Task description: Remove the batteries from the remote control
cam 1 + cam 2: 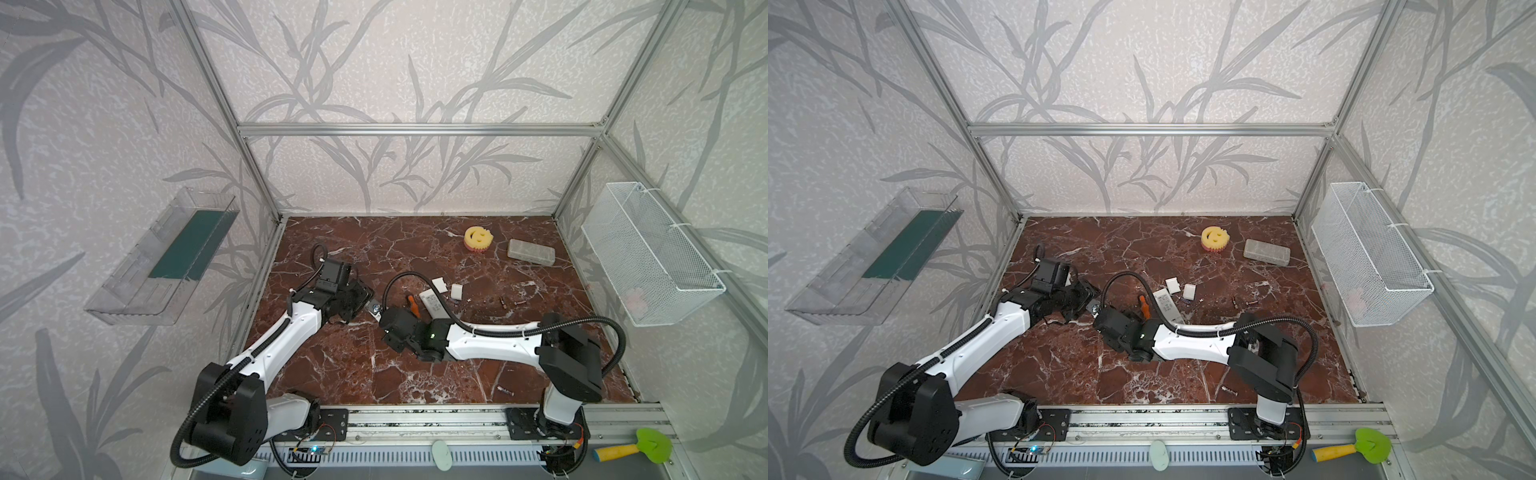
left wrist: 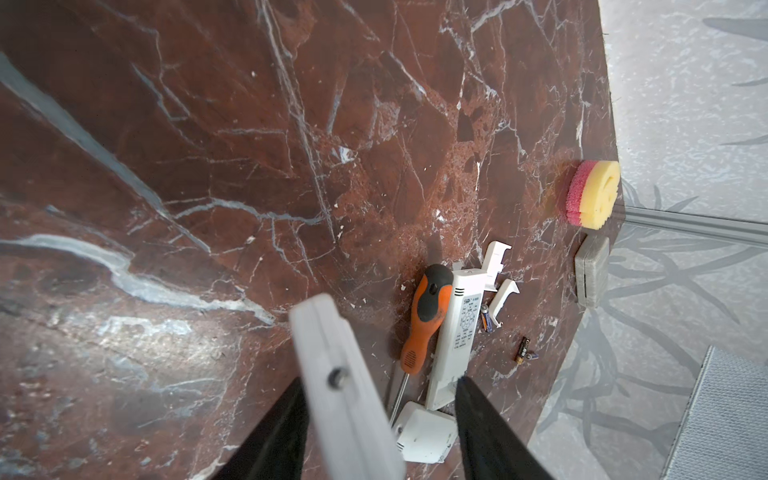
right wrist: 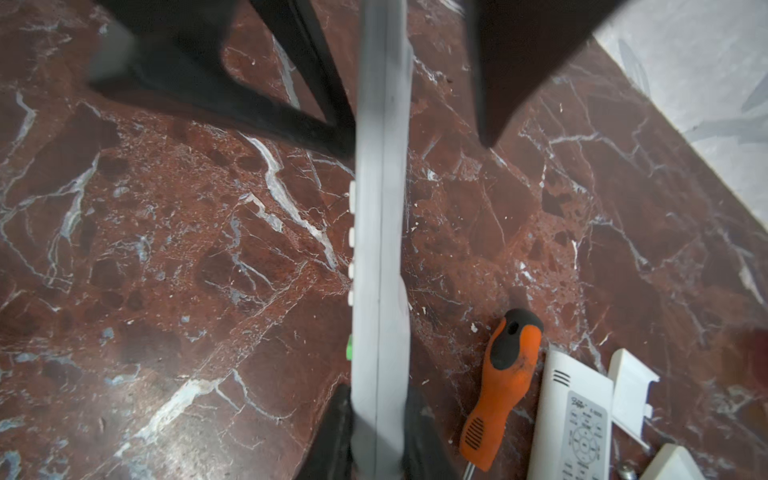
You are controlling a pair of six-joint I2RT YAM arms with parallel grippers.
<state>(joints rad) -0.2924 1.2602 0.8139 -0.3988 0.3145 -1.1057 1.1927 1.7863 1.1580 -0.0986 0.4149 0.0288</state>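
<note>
A slim grey remote control (image 3: 380, 249) hangs edge-on above the table, and my right gripper (image 3: 379, 415) is shut on one end of it. My left gripper (image 2: 378, 378) straddles the other end (image 2: 340, 386): one finger touches it, the other stands apart, so the jaws are open. In both top views the remote (image 1: 375, 309) (image 1: 1094, 307) shows only as a small piece between the two grippers. Whether it holds batteries is hidden. Small dark loose batteries (image 2: 523, 351) (image 2: 485, 318) lie on the marble, with one more near the front edge (image 1: 503, 389).
Under the arms lie an orange-handled screwdriver (image 3: 503, 390), a white remote (image 2: 457, 332) and small white covers (image 1: 439, 284). A yellow smiley sponge (image 1: 478, 237) and a grey block (image 1: 531, 251) sit at the back right. A wire basket (image 1: 648, 257) hangs on the right wall.
</note>
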